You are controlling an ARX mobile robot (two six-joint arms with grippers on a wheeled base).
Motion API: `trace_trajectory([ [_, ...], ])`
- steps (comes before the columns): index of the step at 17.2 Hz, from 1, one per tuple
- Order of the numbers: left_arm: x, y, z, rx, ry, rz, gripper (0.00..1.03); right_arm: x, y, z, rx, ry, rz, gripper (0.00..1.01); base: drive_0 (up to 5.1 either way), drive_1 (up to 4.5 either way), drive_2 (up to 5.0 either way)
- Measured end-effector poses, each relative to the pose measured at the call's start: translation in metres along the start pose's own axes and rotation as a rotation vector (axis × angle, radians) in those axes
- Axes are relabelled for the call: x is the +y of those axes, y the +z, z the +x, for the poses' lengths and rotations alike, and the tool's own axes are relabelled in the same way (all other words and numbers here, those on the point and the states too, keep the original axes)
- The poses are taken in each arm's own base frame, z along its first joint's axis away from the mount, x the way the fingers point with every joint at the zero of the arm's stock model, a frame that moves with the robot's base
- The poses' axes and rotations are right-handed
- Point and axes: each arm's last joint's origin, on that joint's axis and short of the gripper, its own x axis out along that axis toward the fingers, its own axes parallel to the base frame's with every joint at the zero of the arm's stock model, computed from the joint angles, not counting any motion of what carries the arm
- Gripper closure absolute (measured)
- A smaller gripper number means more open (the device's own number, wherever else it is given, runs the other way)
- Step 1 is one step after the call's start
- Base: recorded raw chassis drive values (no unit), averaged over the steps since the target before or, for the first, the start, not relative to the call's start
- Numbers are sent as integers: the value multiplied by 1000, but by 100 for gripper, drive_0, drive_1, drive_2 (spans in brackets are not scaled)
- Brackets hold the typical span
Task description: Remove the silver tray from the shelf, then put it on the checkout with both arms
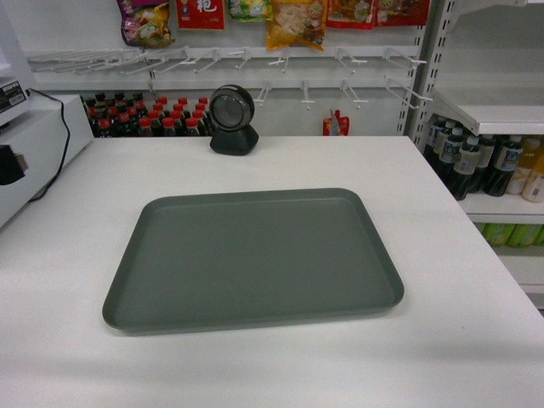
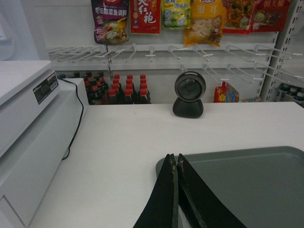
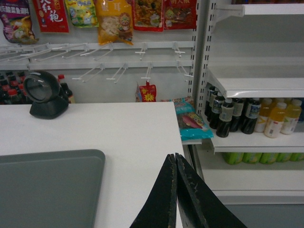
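The tray (image 1: 253,259) lies flat on the checkout (image 1: 442,340), in the middle of the counter and a little toward its front edge, long side running left to right. Its rim rests on the white top all round, and nothing lies in it. Bare counter shows on every side of it.

In the left wrist view the left gripper (image 2: 176,164) has its two dark fingers pressed together, tips meeting just at the tray's left corner (image 2: 164,166); whether they touch the rim cannot be told. It holds nothing. In the right wrist view the right gripper (image 3: 175,161) is likewise closed to a point with nothing between its fingers, over bare counter just right of the tray's right edge (image 3: 102,180), apart from it. Neither gripper shows in the head view.

At the counter's back edge stands a black scanner (image 1: 233,121), well apart from the tray. A white register (image 1: 34,144) sits at the left edge with a black cable. The shelf (image 1: 489,115) stands beyond the right edge, bottles (image 1: 476,166) on the board beneath. Snack bags (image 1: 293,21) hang on the back wall above rows of red-capped bottles (image 1: 149,115).
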Motion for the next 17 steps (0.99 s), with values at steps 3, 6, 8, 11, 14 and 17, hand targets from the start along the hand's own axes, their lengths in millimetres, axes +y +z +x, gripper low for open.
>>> trace_trajectory([
  [3, 12, -2, -41, 18, 1, 2, 102, -15, 12, -50, -3, 11, -7, 99, 0, 0, 0],
  [6, 18, -2, -47, 20, -13, 1, 102, -20, 10, -58, 14, -9, -7, 99, 0, 0, 0],
  [8, 22, -3, -53, 28, 3, 1, 102, -21, 8, -65, 24, -17, -6, 99, 0, 0, 0],
  [11, 24, -4, -59, 31, 10, 1, 102, -21, 8, -74, 24, -12, -7, 99, 0, 0, 0],
  [14, 23, -2, -73, 26, -5, 1, 102, -21, 11, -89, 8, -10, -7, 99, 0, 0, 0],
  [17, 23, -1, -87, 21, -3, 1, 102, -21, 10, -106, 17, -10, -7, 99, 0, 0, 0],
])
